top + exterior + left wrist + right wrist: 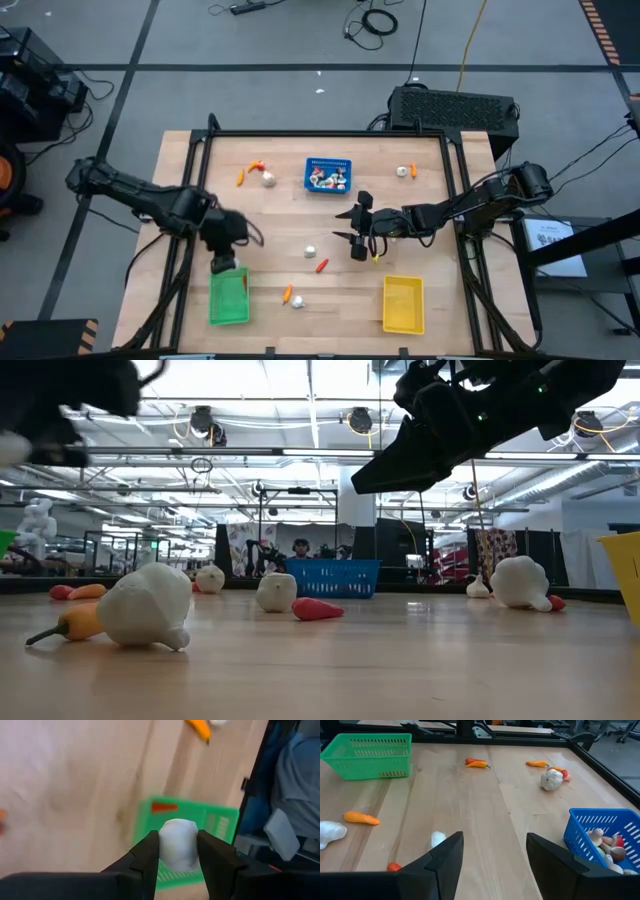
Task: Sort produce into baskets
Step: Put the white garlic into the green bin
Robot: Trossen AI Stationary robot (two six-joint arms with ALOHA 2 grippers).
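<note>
Gripping white garlic bulb (178,845), left hand (178,851) blurred above green basket (210,820); right hand (495,855) open.

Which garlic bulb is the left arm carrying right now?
Find the green basket at the table's front left corner. The left gripper hangs just above it, its fingers shut on a white garlic bulb. It is the only bulb off the wood.

Overhead looks straight down; low level across table (280,245); wrists close, forward.
</note>
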